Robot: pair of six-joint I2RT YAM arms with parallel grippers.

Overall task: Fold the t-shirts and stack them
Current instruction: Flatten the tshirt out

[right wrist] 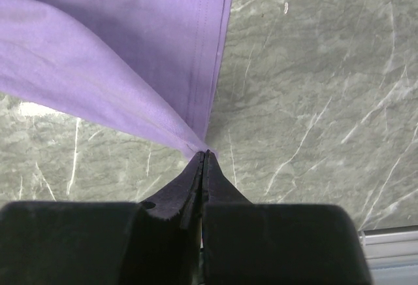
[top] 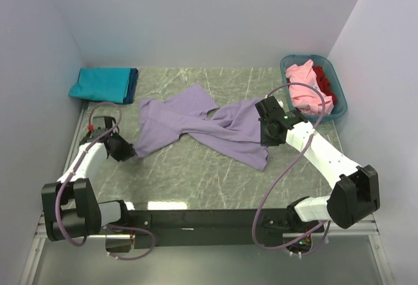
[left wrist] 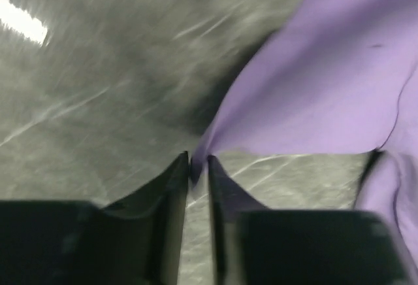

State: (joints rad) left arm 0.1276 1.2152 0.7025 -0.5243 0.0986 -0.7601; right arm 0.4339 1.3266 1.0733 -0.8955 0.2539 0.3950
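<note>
A large lavender t-shirt [top: 196, 125] lies twisted and stretched across the middle of the table. My left gripper [top: 128, 150] is at its near-left corner. In the left wrist view that gripper [left wrist: 198, 162] stands nearly closed, with a tip of the lavender cloth [left wrist: 326, 89] pinched between its fingers. My right gripper [top: 266, 128] is at the shirt's right side. In the right wrist view it [right wrist: 205, 154] is shut on a corner of the lavender hem [right wrist: 130, 56]. A folded teal t-shirt [top: 99, 83] lies on a dark blue one [top: 134, 83] at the back left.
A teal-blue plastic basket [top: 340, 99] stands at the back right against the wall, with a pink shirt [top: 304, 92] and a red shirt [top: 324, 83] in it. White walls close in the table on three sides. Both arm bases sit on the black bar [top: 196, 219] at the near edge.
</note>
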